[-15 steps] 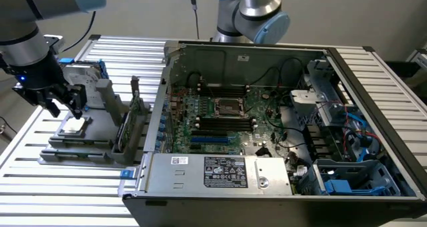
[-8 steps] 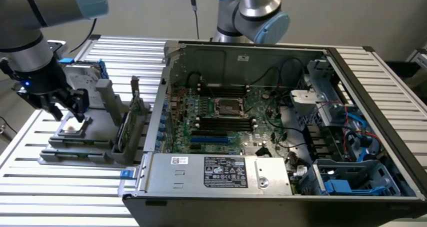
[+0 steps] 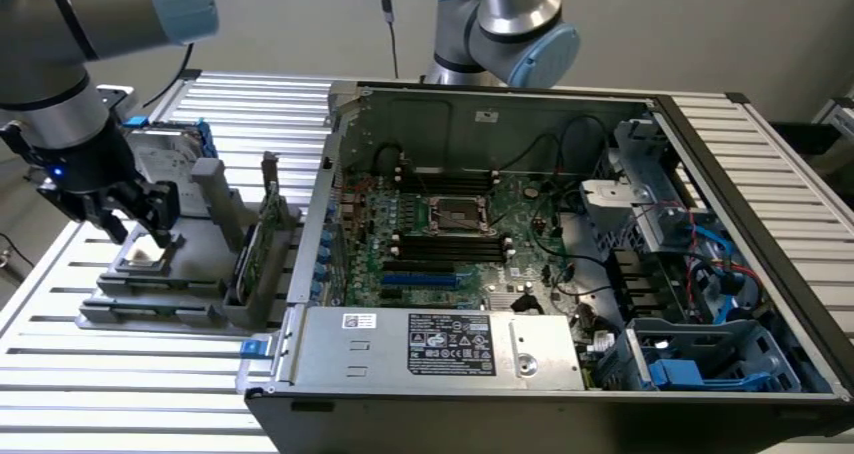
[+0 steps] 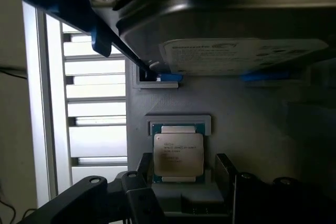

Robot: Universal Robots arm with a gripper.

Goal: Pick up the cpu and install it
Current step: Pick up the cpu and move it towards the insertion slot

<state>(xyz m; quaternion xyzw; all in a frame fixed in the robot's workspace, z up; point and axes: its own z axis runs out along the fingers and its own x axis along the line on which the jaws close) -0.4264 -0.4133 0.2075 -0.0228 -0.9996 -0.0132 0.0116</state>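
The cpu (image 4: 178, 153), a small square chip with a dull silver top, lies flat in a recess of a grey holder (image 4: 252, 124). In the exterior view the cpu (image 3: 143, 257) sits on that holder (image 3: 167, 289) at the exterior view's left, outside the computer case. My gripper (image 3: 139, 232) hangs straight over it, open. Its dark fingers (image 4: 224, 170) stand on either side of the chip, and a gap shows on at least one side. The gripper (image 4: 184, 174) holds nothing. The motherboard's square socket (image 3: 458, 215) lies inside the open case.
A silver hard drive with a blue bracket (image 4: 247, 51) rests on the holder just beyond the cpu. Upright cards (image 3: 260, 244) stand between holder and case (image 3: 534, 274). A second robot arm (image 3: 501, 24) stands behind the case. The slatted table (image 3: 80, 384) runs underneath.
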